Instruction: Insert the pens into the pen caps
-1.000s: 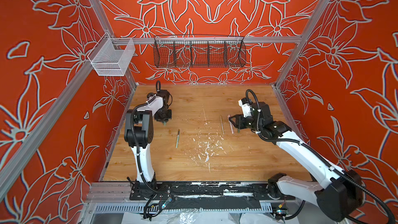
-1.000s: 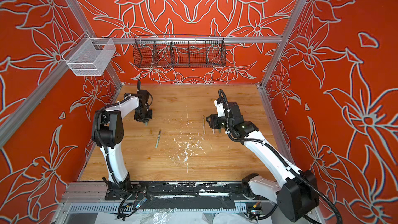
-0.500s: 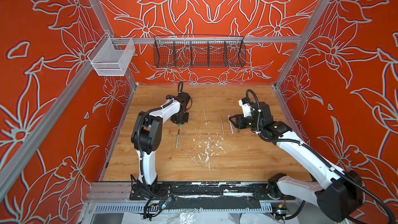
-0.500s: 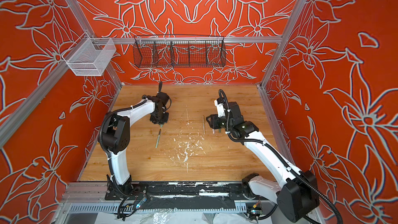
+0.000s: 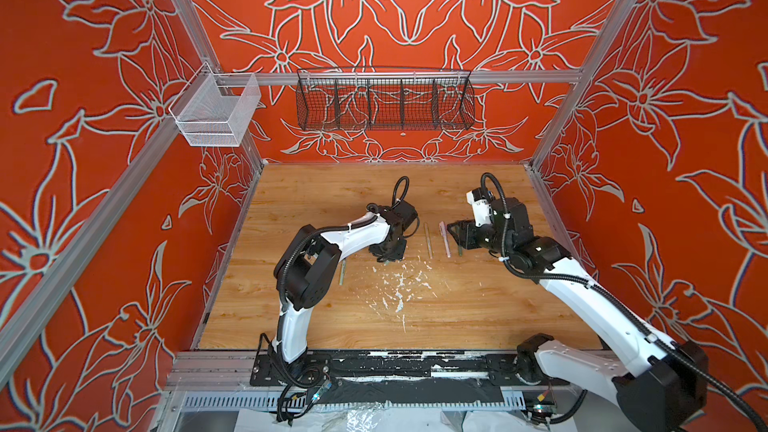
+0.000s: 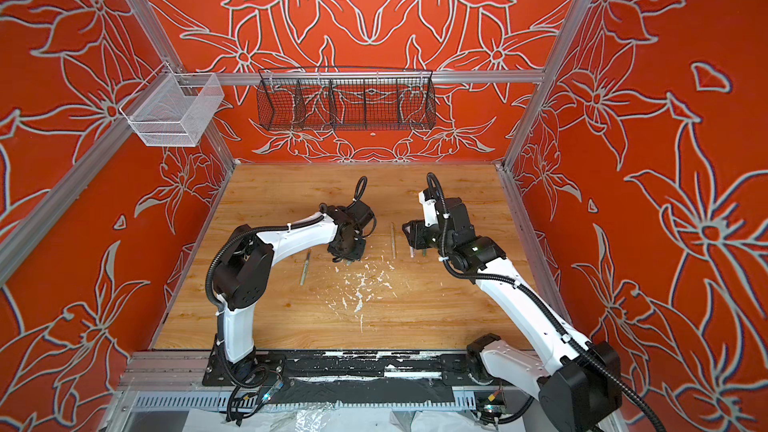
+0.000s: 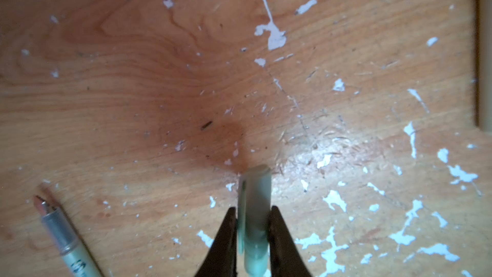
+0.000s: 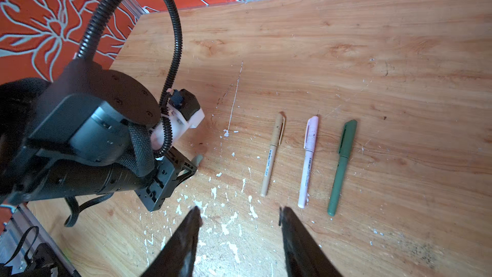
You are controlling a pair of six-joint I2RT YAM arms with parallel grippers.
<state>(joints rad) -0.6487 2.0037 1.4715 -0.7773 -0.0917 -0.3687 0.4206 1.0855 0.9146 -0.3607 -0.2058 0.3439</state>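
Now, your left claw point(image 7: 253, 209) is clamped on the pale green cap point(image 7: 255, 190), one end poking past the tips, probably to meet a nib. The bare pale green pen point(image 7: 61, 233) lies on the bench point(image 7: 133, 75), off to that claw's side. Your right claw point(image 8: 239, 210) hangs open, empty; just ahead of it the tan pen point(image 8: 271, 155), pink pen point(image 8: 308, 161) and dark green pen point(image 8: 342, 166) lie capped in a row, apparently done.

The counter point(image 7: 106, 75) is wood-grain board with a soft sheen, scratched and flecked with white paint point(image 7: 277, 39). The pale green cap point(image 7: 255, 209) looks like smooth matt plastic. The pale green pen point(image 7: 65, 237) has a shiny metal neck. The tan pen point(image 8: 273, 155) and pink pen point(image 8: 308, 161) look matt.
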